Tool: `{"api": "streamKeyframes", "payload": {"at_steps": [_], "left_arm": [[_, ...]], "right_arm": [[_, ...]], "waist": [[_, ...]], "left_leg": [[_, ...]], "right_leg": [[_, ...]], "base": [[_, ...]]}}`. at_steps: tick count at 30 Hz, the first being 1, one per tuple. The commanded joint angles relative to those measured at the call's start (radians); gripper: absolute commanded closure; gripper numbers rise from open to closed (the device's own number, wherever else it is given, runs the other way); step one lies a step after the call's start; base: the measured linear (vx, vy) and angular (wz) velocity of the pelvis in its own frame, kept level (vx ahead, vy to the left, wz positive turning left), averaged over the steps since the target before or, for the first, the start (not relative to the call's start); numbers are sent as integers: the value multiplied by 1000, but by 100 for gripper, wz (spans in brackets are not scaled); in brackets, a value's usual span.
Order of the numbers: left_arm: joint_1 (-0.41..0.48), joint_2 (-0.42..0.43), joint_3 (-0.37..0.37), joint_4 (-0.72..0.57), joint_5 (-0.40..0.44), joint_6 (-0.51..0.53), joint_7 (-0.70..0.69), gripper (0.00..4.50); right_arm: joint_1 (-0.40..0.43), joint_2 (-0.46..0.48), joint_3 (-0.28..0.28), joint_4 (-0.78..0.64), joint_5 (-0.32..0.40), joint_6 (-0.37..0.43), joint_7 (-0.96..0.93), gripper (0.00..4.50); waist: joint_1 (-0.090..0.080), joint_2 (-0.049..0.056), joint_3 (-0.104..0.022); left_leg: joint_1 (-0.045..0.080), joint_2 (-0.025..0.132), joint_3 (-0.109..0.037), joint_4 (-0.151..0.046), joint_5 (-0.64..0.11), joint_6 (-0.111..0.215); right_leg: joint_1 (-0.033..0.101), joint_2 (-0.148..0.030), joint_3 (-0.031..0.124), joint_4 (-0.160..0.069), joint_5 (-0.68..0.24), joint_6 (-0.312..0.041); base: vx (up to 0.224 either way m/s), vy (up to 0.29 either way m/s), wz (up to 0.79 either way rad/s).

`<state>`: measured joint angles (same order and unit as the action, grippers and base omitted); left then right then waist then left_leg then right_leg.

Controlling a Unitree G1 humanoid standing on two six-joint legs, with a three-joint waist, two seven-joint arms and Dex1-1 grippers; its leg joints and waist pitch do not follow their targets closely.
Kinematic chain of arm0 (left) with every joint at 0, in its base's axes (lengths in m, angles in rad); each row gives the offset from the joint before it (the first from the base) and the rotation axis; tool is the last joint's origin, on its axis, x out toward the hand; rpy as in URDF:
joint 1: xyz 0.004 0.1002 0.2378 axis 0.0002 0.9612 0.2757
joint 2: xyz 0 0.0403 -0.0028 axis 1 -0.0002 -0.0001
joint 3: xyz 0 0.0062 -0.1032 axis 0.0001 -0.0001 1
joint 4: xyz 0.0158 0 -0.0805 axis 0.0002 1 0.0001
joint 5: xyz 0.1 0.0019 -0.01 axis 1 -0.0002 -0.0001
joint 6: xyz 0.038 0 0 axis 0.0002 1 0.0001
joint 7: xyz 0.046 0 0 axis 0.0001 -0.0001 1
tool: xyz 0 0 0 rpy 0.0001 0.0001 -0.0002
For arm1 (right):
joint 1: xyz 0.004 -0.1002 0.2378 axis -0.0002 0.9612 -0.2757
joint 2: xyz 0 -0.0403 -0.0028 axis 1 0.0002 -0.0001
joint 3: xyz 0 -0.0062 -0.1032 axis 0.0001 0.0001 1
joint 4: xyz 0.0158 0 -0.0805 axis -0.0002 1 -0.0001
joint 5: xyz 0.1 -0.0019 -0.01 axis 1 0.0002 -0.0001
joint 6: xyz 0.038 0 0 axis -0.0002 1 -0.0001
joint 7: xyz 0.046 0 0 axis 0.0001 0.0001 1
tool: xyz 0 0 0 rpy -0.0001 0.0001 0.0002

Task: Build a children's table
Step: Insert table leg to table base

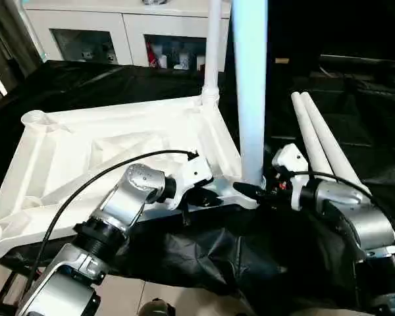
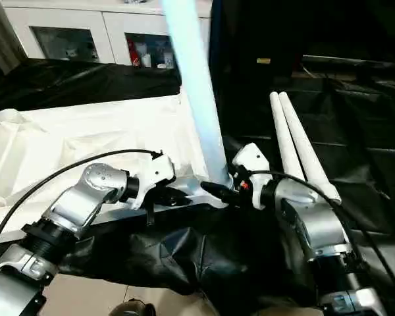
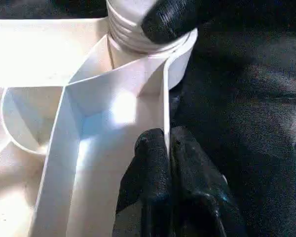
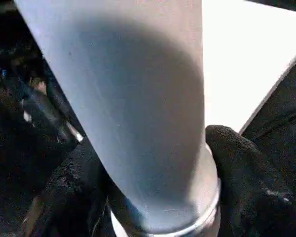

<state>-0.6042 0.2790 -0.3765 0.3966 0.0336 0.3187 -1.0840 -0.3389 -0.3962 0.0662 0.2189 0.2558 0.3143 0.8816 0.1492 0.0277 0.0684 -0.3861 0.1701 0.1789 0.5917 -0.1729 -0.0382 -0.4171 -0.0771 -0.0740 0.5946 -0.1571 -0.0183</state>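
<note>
The white tabletop lies upside down, ribbed side up, on the black-draped work table. One leg stands upright in its far right corner socket. A second leg stands upright at the near right corner, its threaded end in that socket. My right gripper is shut around this leg's base, one finger on each side. My left gripper is shut on the tabletop's rim wall just beside that corner. Two more legs lie side by side on the cloth to the right.
A white cabinet with glass doors stands behind the work table. The black cloth hangs in folds over the table's near edge, with floor below. A black cable arcs over my left forearm.
</note>
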Motion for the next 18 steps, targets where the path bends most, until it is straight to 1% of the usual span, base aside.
{"api": "streamKeyframes", "payload": {"at_steps": [1,4,5,6,7,10,11,12,13,14,15,16,17,18], "left_arm": [[-23,-20,7,-59,-34,-38,-11,450],[-26,-22,11,-57,-31,-56,0,450],[-30,-26,18,-53,-30,-53,13,422],[-33,-27,21,-56,-36,-49,8,405],[-35,-28,26,-59,-43,-49,4,393],[-38,-38,62,-89,-81,-78,5,384],[-39,-39,74,-104,-94,-82,5,371],[-39,-39,75,-105,-94,-82,5,358],[-40,-38,85,-122,-107,-80,2,351],[-41,-38,91,-132,-114,-81,0,351],[-45,-40,105,-150,-129,-71,5,339],[-45,-40,105,-150,-130,-71,5,325],[-48,-46,118,-159,-146,-60,5,313],[-57,-58,144,-165,-176,-41,13,303]], "right_arm": [[3,25,-51,24,46,4,-38,185],[0,39,-70,23,66,1,-44,185],[-3,48,-82,21,79,3,-49,185],[-8,56,-95,18,93,7,-53,185],[-13,62,-106,15,106,12,-56,185],[-26,72,-133,-4,142,34,-59,186],[-28,73,-138,-11,150,42,-59,186],[-28,73,-138,-11,151,42,-59,186],[-29,75,-144,-17,159,50,-59,187],[-29,77,-148,-19,164,53,-60,187],[-26,79,-153,-19,172,58,-63,188],[-26,79,-153,-19,172,58,-63,188],[-23,80,-152,-18,170,56,-64,188],[-18,82,-151,-19,169,57,-66,188]], "waist": [[1,-12,-81],[0,-11,-82],[-1,-11,-83],[0,-9,-84],[0,-10,-85],[3,-8,-88],[3,-9,-88],[4,-8,-87],[3,-11,-84],[4,-10,-84],[4,-13,-82],[4,-13,-82],[3,-12,-82],[1,-14,-83]], "left_leg": [[16,61,-24,-68,-198,50],[16,60,-24,-66,-192,50],[15,60,-23,-65,-185,51],[16,60,-23,-64,-177,53],[14,59,-22,-63,-164,57],[14,59,-22,-60,-149,62],[13,60,-22,-61,-142,64],[13,61,-22,-60,-147,63],[15,60,-20,-61,-161,65],[15,60,-21,-61,-162,63],[14,58,-20,-62,-168,61],[14,58,-20,-62,-168,61],[15,57,-20,-62,-169,58],[14,56,-19,-61,-167,53]], "right_leg": [[58,-85,48,-72,-286,-186],[59,-85,47,-68,-263,-195],[59,-84,47,-67,-252,-197],[59,-84,47,-65,-241,-201],[60,-84,47,-63,-221,-205],[62,-85,46,-59,-192,-219],[62,-85,46,-58,-177,-228],[62,-84,46,-57,-178,-231],[61,-83,46,-59,-196,-228],[62,-85,46,-58,-205,-227],[63,-85,46,-62,-240,-213],[63,-85,46,-62,-240,-213],[61,-83,46,-65,-257,-204],[62,-83,45,-63,-264,-200]], "base": [[0,0,0],[0,0,0],[0,0,0],[0,0,0],[0,0,0],[0,0,0],[0,0,0],[0,0,0],[0,0,0],[0,0,0],[0,0,0],[0,0,0],[0,0,0],[0,0,0]]}}
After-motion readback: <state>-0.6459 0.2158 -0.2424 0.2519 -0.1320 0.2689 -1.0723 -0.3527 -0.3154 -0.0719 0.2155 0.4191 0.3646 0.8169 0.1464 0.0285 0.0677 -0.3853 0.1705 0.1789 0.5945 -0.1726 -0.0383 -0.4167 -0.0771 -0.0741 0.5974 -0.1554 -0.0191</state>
